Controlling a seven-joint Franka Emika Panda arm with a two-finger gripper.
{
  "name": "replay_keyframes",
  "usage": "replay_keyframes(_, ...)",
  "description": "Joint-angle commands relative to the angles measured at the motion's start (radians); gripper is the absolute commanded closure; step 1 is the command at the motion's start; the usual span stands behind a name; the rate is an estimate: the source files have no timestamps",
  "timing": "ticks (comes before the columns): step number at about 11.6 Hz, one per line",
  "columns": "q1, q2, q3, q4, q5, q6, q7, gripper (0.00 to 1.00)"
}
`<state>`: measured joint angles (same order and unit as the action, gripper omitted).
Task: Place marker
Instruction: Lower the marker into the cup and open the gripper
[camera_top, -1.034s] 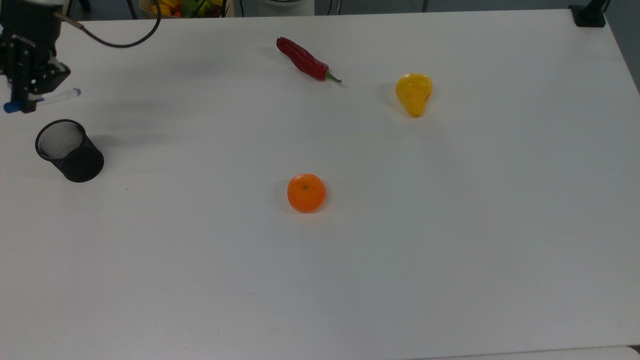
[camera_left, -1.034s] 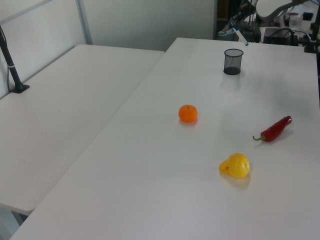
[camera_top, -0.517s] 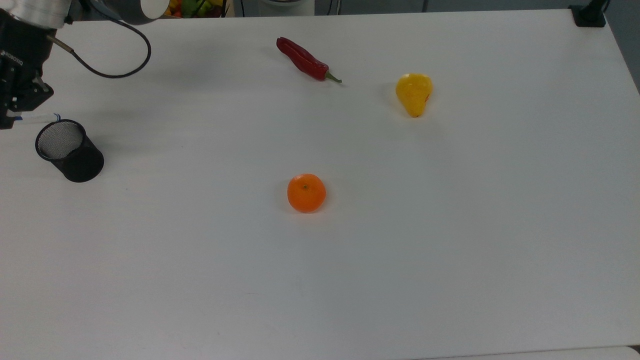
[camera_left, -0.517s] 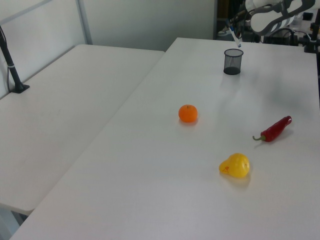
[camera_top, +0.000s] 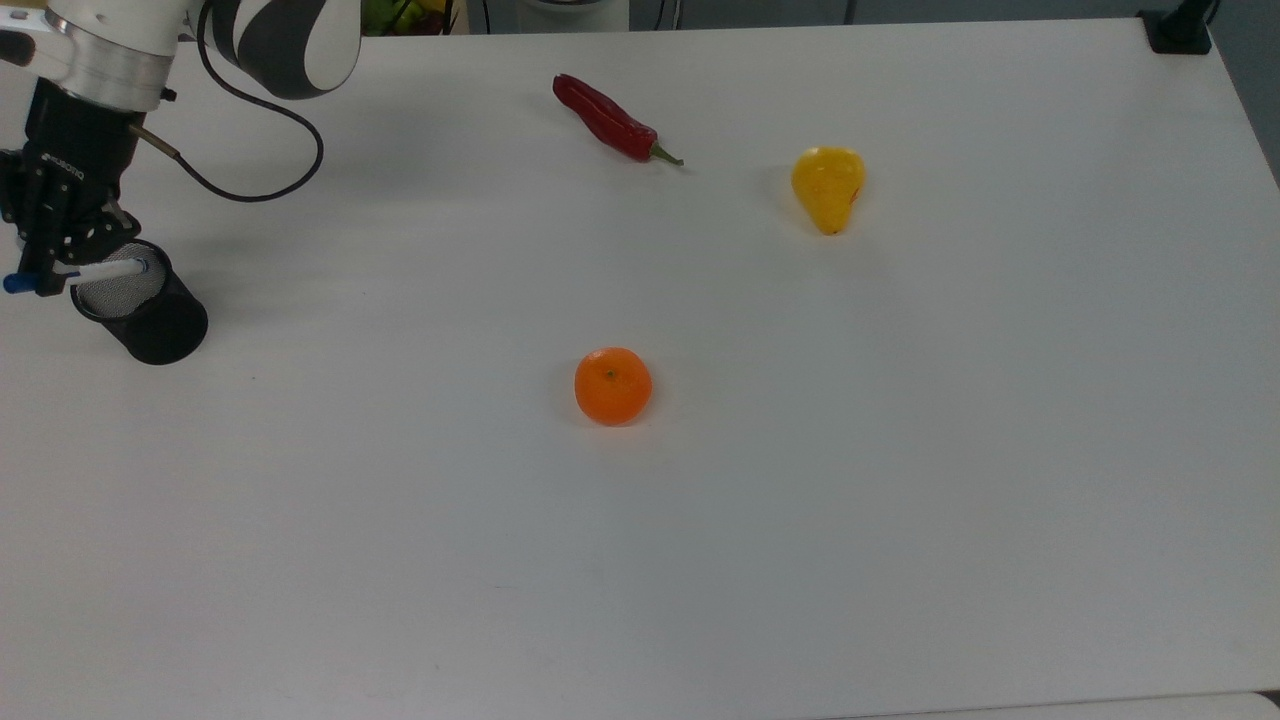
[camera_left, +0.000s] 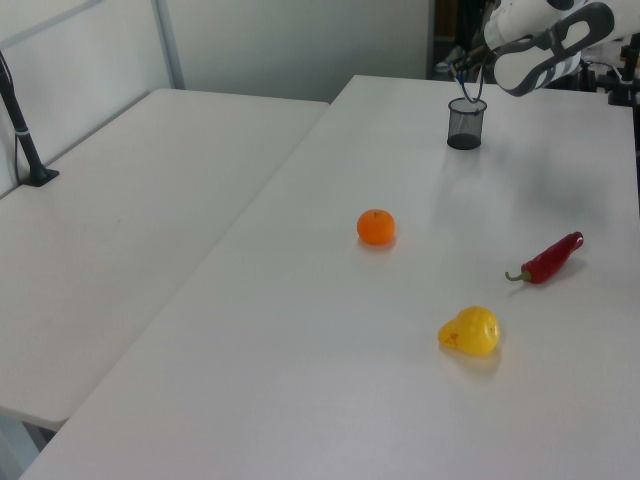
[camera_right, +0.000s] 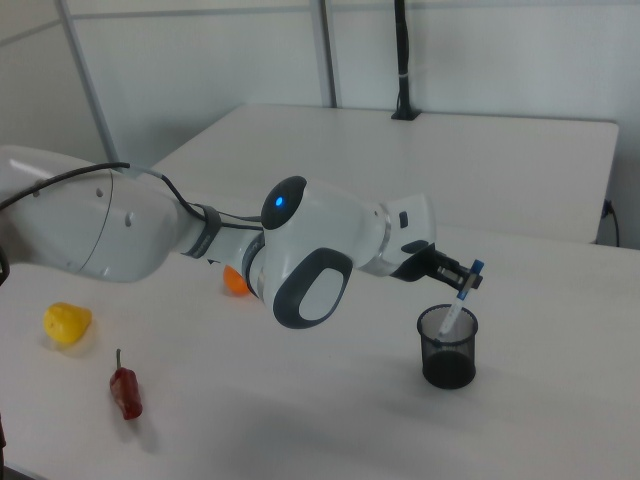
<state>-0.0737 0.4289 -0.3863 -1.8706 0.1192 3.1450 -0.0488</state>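
The marker (camera_top: 108, 269) is white with a blue cap at its outer end, and my gripper (camera_top: 52, 276) is shut on it near that cap. It hangs tilted at the top view's far left, with its white end over the mouth of the black mesh cup (camera_top: 150, 318). In the right view the marker (camera_right: 457, 303) slants down with its lower end dipping inside the cup (camera_right: 447, 352), and the gripper (camera_right: 462, 279) sits just above the rim. The cup (camera_left: 466, 123) stands upright at the far end of the table in the left view.
A red chili (camera_top: 610, 120), a yellow pear (camera_top: 828, 187) and an orange (camera_top: 612, 385) lie apart on the white table (camera_top: 800, 500). A black cable (camera_top: 250, 190) loops from the arm. The cup stands close to the left edge of the top view.
My gripper has carried the marker from behind the cup to over its mouth. The marker has tipped so that its white end now points into the cup.
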Motion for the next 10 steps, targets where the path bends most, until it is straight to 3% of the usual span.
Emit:
replay_keyframes(1, 0.006, -0.013, 0.003, -0.044, 0.019, 0.027, -0.003, 0.70)
replay_keyframes(3, 0.011, -0.013, 0.003, -0.050, 0.019, 0.027, -0.005, 0.31)
replay_keyframes(5, 0.011, -0.015, 0.004, -0.056, 0.019, 0.029, -0.002, 0.08)
replay_keyframes(6, 0.011, -0.015, 0.004, -0.056, 0.019, 0.029, 0.003, 0.00)
replay_keyframes(9, 0.006, -0.062, 0.004, -0.051, 0.019, 0.001, 0.004, 0.00)
replay_keyframes(10, 0.006, -0.096, 0.003, -0.047, 0.019, -0.082, 0.004, 0.00)
